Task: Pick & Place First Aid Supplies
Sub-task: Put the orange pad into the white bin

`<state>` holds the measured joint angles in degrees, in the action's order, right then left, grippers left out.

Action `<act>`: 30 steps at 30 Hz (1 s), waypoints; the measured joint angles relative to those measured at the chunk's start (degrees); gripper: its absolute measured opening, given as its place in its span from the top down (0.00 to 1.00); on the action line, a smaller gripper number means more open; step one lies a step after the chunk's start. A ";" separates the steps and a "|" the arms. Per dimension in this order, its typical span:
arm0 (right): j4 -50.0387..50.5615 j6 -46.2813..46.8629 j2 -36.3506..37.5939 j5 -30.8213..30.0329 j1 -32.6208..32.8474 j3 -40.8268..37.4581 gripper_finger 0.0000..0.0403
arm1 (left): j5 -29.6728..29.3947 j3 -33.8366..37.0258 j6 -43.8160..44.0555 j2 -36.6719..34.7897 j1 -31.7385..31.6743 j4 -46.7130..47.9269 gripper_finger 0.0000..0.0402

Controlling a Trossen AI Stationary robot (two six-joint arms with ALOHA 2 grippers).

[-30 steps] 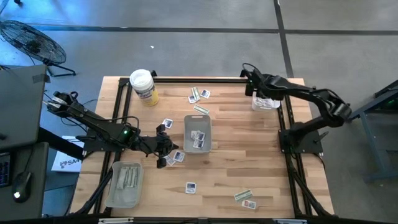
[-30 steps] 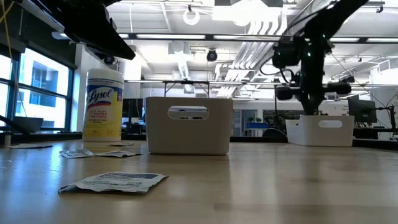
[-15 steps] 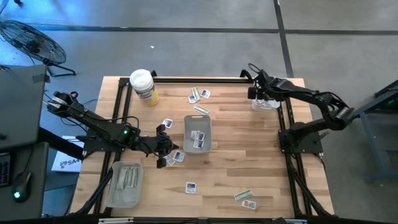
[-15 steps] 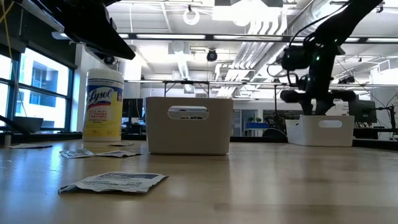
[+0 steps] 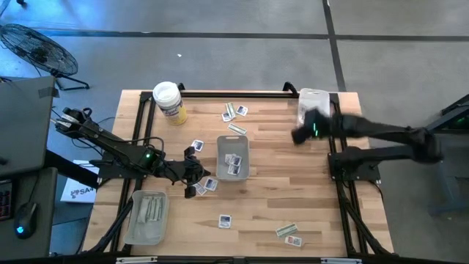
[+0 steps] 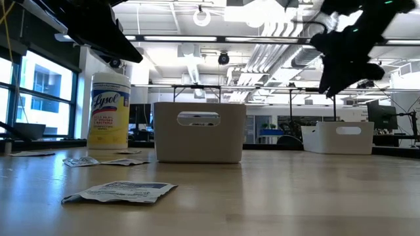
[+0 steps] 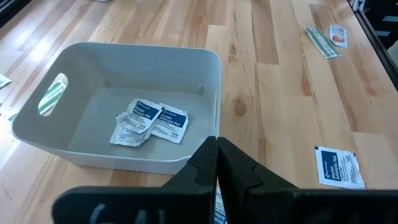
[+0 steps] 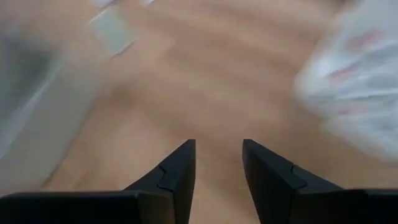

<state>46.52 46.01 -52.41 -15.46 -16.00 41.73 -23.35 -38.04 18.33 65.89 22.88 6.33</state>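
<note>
Your right gripper (image 5: 302, 135) is smeared in the high view, and in the low view it is only a dark blur. Its wrist view is streaked, so the tray (image 8: 351, 93) and strip (image 8: 112, 28) there are vague shapes. The left fingers (image 7: 214, 163) cover most of a packet (image 7: 219, 208), cut by the edge. Print on the far packets (image 5: 234, 111) is too small to read.

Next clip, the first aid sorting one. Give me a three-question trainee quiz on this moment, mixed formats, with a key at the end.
1. True or false: the right gripper has its jaws apart with nothing between them.
2. The centre tray holds: A) a round tub, B) white packets, C) nothing.
3. Short answer: which gripper is beside the centre tray?

Key: 1 true. 2 B. 3 the left gripper, jaws shut.
</note>
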 joint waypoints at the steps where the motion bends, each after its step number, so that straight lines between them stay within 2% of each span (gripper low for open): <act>1: -2.30 2.90 0.41 -0.25 6.01 -1.96 0.69 | 0.00 0.00 -0.01 0.00 0.02 -0.01 0.99; 4: -13.05 10.23 -0.33 -0.68 22.34 -8.35 0.69 | 0.00 0.00 0.00 0.00 0.02 0.00 0.99; 7: -21.65 15.53 -3.31 -1.47 35.03 -11.54 0.69 | 0.01 0.00 0.00 0.00 0.02 0.02 0.99; 12: -24.71 16.83 -10.20 -5.62 49.30 -9.10 0.69 | 0.28 0.00 0.00 0.00 0.02 -0.02 0.99; 16: -30.00 14.30 -16.25 -3.24 56.23 -5.98 0.69 | 0.31 0.00 0.00 0.00 0.02 0.00 0.99; 21: -45.98 8.58 -24.30 0.53 62.26 -5.50 0.69 | 0.33 0.00 -0.01 0.00 0.02 0.00 0.99; 25: -56.69 4.31 -32.44 0.37 66.05 -5.48 0.69 | 0.34 0.00 -0.02 0.00 0.01 0.00 0.99; 30: -66.20 3.86 -42.47 2.51 69.31 -5.48 0.69 | 0.35 0.00 -0.01 0.00 0.01 -0.02 0.99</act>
<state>-19.68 49.87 -94.87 -12.95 53.30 36.25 -23.00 -38.04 18.32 65.89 22.89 6.31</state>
